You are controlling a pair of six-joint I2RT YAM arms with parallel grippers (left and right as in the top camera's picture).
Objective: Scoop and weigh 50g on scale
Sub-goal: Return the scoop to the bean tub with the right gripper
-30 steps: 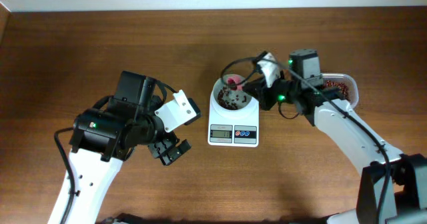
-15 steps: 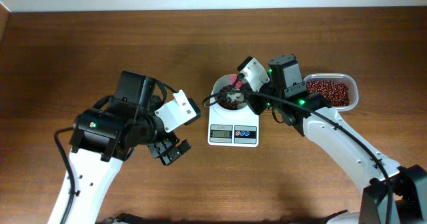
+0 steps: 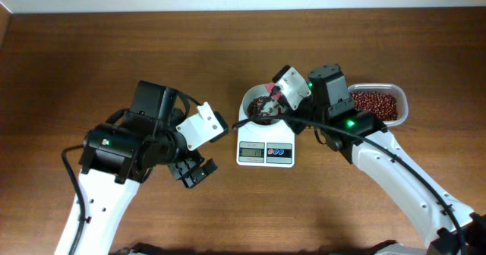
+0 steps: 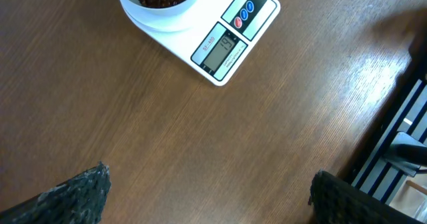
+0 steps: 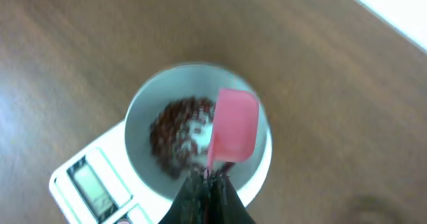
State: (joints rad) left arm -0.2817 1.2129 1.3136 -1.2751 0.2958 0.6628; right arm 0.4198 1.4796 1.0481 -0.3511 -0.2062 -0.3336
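Overhead looks straight down, far; left wrist nearer, right wrist closest — all share the scale [image 3: 265, 153]

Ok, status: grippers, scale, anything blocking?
Right gripper shut on pink plastic spoon, over round white bowl on small white digital scale. Dark red-brown beans in bowl. Left gripper open, empty, aside. Nothing blocking.

The small white scale [image 3: 265, 137] sits flat just right of centre, its grey display [image 3: 251, 153] and red and blue buttons [image 3: 279, 152] toward the near edge, its round white bowl [image 3: 247, 103] on the far end holding a shallow, patchy layer of small dark red-brown beans [image 3: 259, 112].
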